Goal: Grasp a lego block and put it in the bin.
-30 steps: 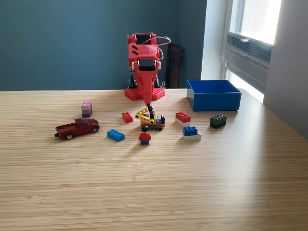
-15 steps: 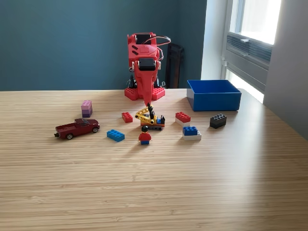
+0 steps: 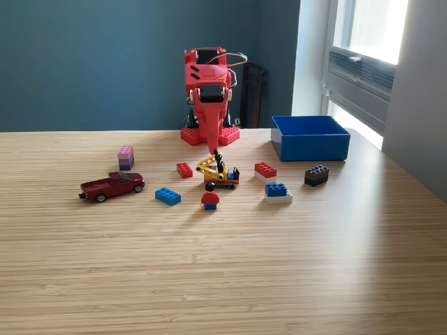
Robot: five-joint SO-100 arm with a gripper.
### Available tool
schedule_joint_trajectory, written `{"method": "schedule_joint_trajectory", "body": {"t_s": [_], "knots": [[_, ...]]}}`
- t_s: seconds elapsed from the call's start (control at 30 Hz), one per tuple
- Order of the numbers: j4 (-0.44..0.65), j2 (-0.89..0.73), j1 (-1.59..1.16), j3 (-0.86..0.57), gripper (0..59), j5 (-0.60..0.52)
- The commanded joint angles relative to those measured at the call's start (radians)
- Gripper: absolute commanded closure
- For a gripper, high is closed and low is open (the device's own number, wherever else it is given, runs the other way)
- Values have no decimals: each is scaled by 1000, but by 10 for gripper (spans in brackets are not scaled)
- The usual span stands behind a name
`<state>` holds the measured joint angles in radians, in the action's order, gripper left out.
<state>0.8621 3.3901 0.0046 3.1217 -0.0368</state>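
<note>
Exterior view of the bench [image 3: 223, 279], seen facing the red arm [image 3: 209, 91]. Your claw [image 3: 213, 148] points down at a slant, its tip just above and behind the small yellow crane model [image 3: 218, 172]; the fingers show as one narrow point and hold nothing, though whether a slight gap remains cannot be told from here. The bin [image 3: 311, 139] stands empty-looking at the exterior view's right, behind the bricks. Loose bricks lie around the crane: a small red brick [image 3: 184, 169] to its left, a red-on-white brick [image 3: 265, 170] and a blue-on-white brick [image 3: 277, 190] to its right, a black brick [image 3: 316, 174] nearest the bin, a blue brick [image 3: 167, 196] and a minifigure [image 3: 210, 197] in front.

Risks, as judged from this pose: lowering directly would probably strike the crane rather than a plain brick, toppling it or pushing it into the minifigure. A claw this narrow must open before descent, or it will simply poke a brick aside. The stacked bricks may separate when lifted.
</note>
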Motion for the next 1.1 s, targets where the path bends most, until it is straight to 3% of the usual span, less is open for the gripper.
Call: {"method": "schedule_joint_trajectory", "body": {"t_s": [0.03, 0.17, 0.37, 0.5, 0.67, 0.93, 1.1], "knots": [[-17, 17, 12, 6, 575, -2], [-15, 15, 28, -26, 561, 28], [6, 11, 69, -175, 448, -18], [29, -23, 77, -293, 405, -32], [98, -273, 123, -517, 381, -80], [324, -739, 285, -894, 367, -239], [445, -950, 419, -1058, 289, -341]]}}
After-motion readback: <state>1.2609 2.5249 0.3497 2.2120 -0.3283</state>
